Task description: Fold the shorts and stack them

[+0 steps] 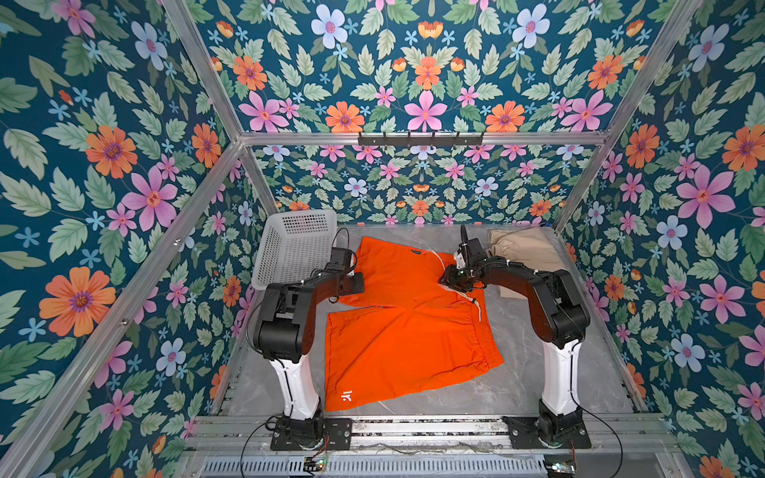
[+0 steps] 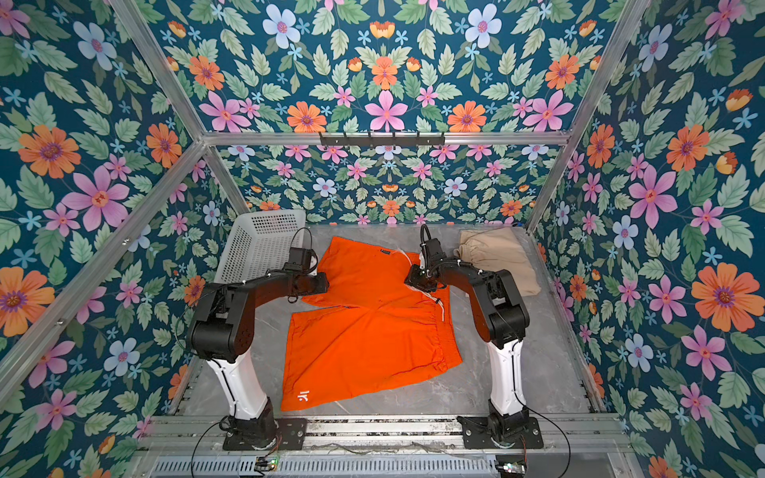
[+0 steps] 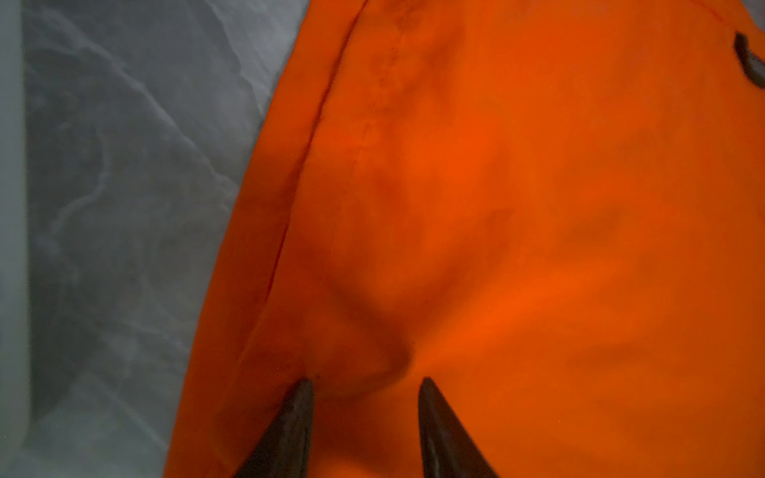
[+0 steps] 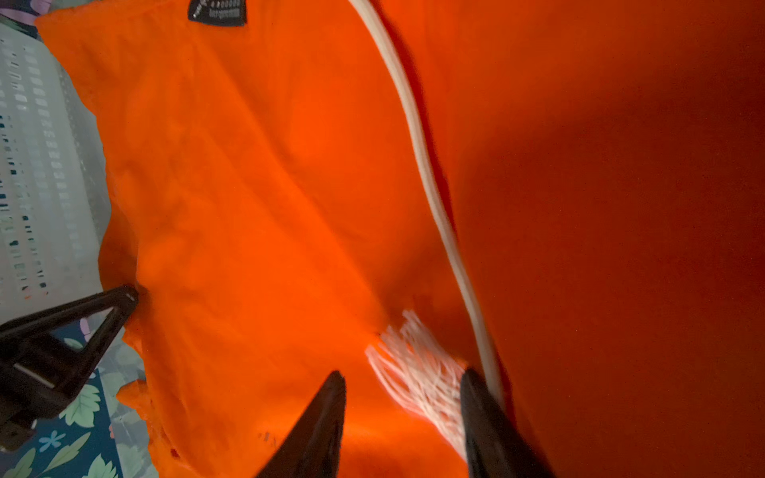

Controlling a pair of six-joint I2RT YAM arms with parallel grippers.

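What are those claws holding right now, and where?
Cannot be told: left pincer straddles a wrinkle near the orange shorts' leg hem, right pincer the frayed drawstring end; both jaws stand apart.

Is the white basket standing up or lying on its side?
Standing up. In both top views the white basket stands upright in the far left corner, its opening facing up, holey bottom and wall showing inside.

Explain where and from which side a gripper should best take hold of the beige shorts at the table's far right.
Probably the gathered waistband edge of the beige shorts, approached from above on the side facing the orange shorts: that edge lies exposed, bunched and pinchable, while the far side sits close to the wall.
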